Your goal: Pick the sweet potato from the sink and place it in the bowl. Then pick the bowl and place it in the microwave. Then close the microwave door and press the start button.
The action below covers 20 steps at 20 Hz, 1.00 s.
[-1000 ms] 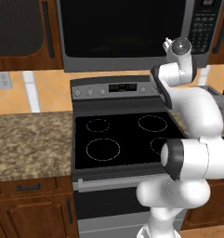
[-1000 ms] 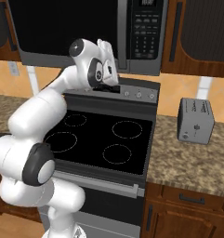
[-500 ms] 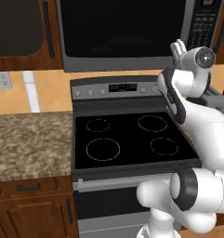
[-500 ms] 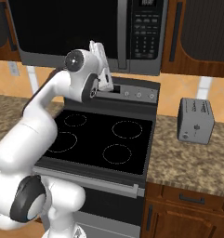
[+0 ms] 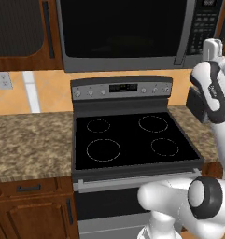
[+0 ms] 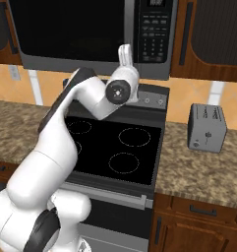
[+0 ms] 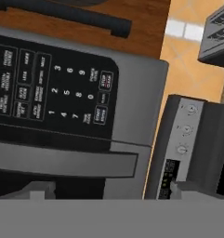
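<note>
Left base view first: the microwave (image 5: 128, 32) hangs over the stove (image 5: 132, 140), and the microwave door (image 5: 118, 28) looks flush with its frame, the grey bar handle (image 5: 181, 32) upright beside the keypad (image 5: 201, 28). The white arm (image 5: 212, 93) rises at the right edge with its wrist just below that keypad, which fits a reach for a button. The granite surface (image 5: 30, 140) runs off to the left.

Over to the right base view: the arm (image 6: 80, 103) arches across the cooktop, and one pale finger of the gripper (image 6: 125, 55) pokes up against the microwave's lower edge, just left of the keypad (image 6: 152, 29). A toaster (image 6: 206, 129) sits on the surface to the right, well apart.

Now the hand view (rolled sideways, so mind the angles): the keypad (image 7: 53, 86) fills the upper left with the handle (image 7: 62, 162) below it. The two dark fingertips (image 7: 39, 190) stand far apart at the bottom with nothing between them, so the jaws are released and empty.

The bowl and sweet potato are hidden; with the door closed, I judge them inside and the start button the only step left.
</note>
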Available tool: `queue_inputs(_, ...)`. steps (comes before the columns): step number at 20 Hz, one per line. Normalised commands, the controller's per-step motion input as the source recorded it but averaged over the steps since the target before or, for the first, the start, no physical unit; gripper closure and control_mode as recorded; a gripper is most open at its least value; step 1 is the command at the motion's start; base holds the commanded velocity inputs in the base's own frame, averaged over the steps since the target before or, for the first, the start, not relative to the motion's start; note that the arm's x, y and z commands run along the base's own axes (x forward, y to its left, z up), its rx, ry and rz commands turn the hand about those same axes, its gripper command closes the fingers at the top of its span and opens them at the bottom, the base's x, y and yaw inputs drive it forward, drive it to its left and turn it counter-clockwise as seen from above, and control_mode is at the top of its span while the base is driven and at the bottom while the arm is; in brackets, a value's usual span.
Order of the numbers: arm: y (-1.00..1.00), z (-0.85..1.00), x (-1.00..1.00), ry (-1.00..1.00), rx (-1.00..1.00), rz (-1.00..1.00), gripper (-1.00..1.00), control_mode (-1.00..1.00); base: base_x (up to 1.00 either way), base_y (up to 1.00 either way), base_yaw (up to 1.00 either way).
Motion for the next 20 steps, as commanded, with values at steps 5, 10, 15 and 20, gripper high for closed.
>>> queue_inputs(5,-0.54,0.19,0.00,-0.18,0.07,0.08,1.00,-1.00,0.00,0.00,0.00)
queue_inputs(10,-0.01,0.05,0.02,-0.01,0.12,0.16,1.00,-1.00,0.00,0.00,0.00)
queue_inputs(15,0.00,0.39,0.32,0.00,0.04,0.07,1.00,-1.00,0.00,0.00,0.00)
queue_inputs(20,0.00,0.02,0.36,0.00,0.02,0.00,1.00,-1.00,0.00,0.00,0.00)
